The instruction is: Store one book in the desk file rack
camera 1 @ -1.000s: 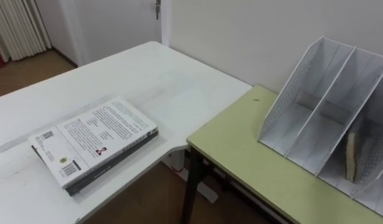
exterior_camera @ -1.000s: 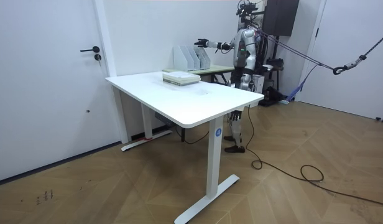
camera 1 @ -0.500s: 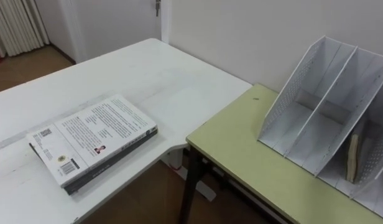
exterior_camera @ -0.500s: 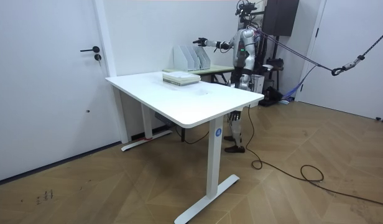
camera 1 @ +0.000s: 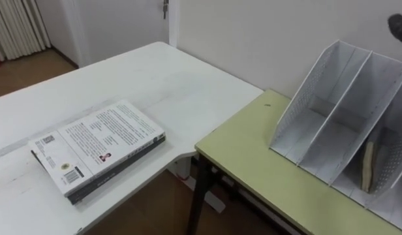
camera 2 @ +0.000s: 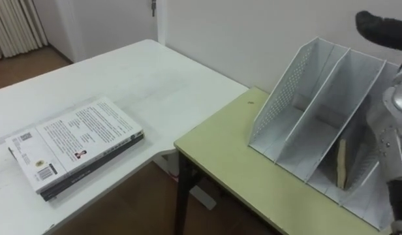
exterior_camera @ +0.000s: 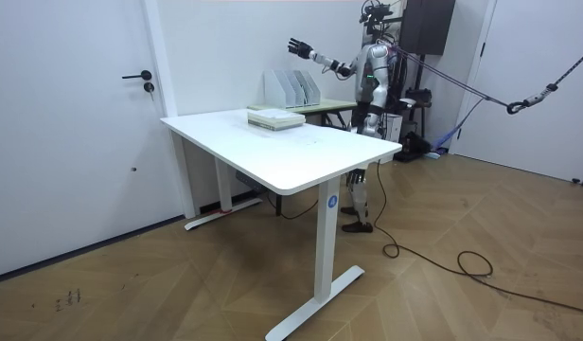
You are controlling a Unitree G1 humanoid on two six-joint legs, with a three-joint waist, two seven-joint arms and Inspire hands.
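Observation:
A stack of books point(camera 1: 96, 147) lies flat near the white table's corner, white cover up, also seen as the stack of books point(exterior_camera: 274, 118) in the room view. The white perforated file rack point(camera 1: 331, 98) stands on the green desk point(camera 1: 253, 156). A thin tan book point(camera 1: 367, 166) stands upright in one of the rack's right compartments. My right hand point(exterior_camera: 298, 47) is raised high above the rack, open with fingers spread and holding nothing. Its dark fingers point(camera 2: 377, 26) show at the upper right of the right eye view.
The white table point(camera 1: 175, 91) meets the green desk at a corner, with a floor gap below. A wall runs close behind the rack. I stand at the green desk's right end in the room view, with a door point(exterior_camera: 74, 123) at that view's left.
My right arm has lifted from level over the rack to well above it, and its fingers have come into the eye views' upper right. The books and rack have not moved.

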